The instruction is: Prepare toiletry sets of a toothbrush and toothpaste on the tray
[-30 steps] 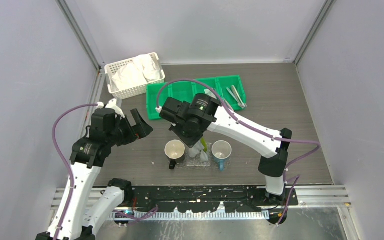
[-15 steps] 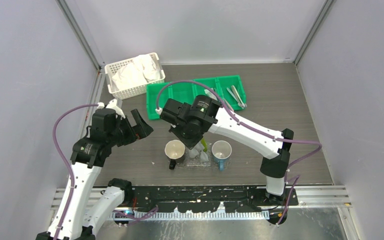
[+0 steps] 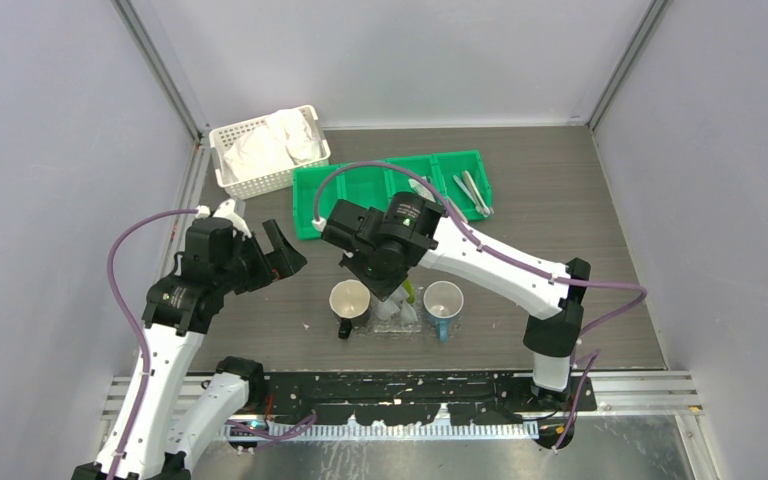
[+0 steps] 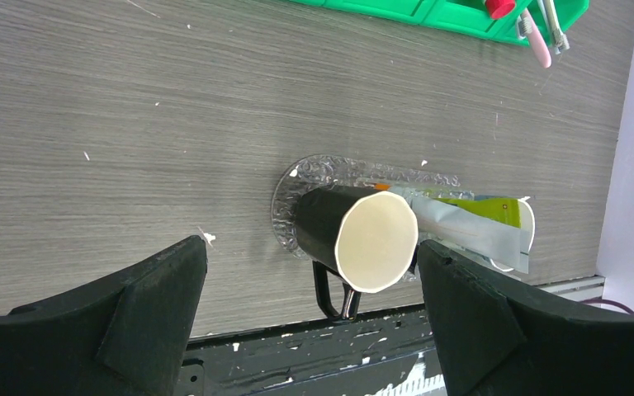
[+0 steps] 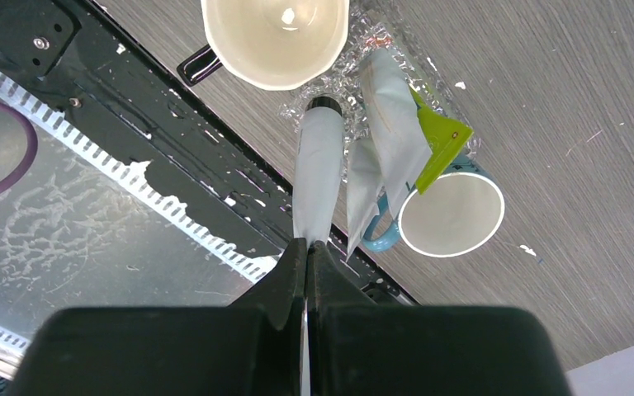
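Your right hand (image 5: 307,252) is clenched on the crimped tail of the white toothpaste tube (image 5: 318,165), which hangs cap-down over the tray (image 4: 318,169) at the middle of the near edge of the surface (image 3: 580,230); you cannot tell whether the black cap touches the tray. Your left hand (image 3: 257,235) is released, fingers spread wide, hovering over the left side of the surface, well apart from the tray. On the tray, the black mug (image 3: 349,298) stands at the left end and the blue mug (image 3: 443,298) at the right. Between them the yellow-green toothpaste tube (image 5: 392,124) is tilted, its upper end against the blue mug's rim. Toward the far edge, the green bin (image 3: 360,190) holds the pink toothbrush (image 4: 537,41) and other slim pale ones in its right-end compartment. The white lattice basket (image 3: 260,150) at the far left corner holds crumpled white material you cannot identify. From above, the right arm hides part of the bin's middle compartments, and the clear tray's outline is hard to trace.
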### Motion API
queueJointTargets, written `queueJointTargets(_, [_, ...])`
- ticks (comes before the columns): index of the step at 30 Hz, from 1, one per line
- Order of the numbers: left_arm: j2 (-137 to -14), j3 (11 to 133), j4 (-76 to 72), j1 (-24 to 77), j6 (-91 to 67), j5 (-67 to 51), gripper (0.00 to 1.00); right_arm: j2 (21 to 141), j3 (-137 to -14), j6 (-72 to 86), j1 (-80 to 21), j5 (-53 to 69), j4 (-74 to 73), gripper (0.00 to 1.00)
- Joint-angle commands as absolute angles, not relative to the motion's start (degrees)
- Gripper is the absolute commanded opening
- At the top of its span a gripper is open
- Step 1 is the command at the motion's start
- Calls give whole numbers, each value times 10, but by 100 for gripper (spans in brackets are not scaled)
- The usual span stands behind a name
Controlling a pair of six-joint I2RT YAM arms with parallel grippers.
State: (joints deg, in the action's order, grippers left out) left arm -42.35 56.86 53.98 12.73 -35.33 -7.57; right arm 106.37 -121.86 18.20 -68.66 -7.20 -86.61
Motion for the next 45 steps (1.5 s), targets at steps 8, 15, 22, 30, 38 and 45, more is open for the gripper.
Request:
queueJointTargets(8, [-420,568,527,124,-350,-79,100,1021,-1197,184,-692,-84,-850,1])
queueJointTargets(15, [-419,564,525,124,-352,-81,100,1020,-1171,182,-692,-95,-834,1])
queueJointTargets(22, [-417,563,528,124,-349,-77,100,1026,-1136,188,-692,-109,-796,1])
queueJointTargets(30, [-418,564,531,124,-345,-71,100,1034,-1098,195,-684,-113,-757,1])
queueJointTargets(38, [-421,561,528,124,-344,-71,100,1036,-1061,196,-666,-104,-730,1])
queueJointTargets(45, [-423,563,529,124,-342,-66,100,1051,-1064,190,-655,-100,-734,12])
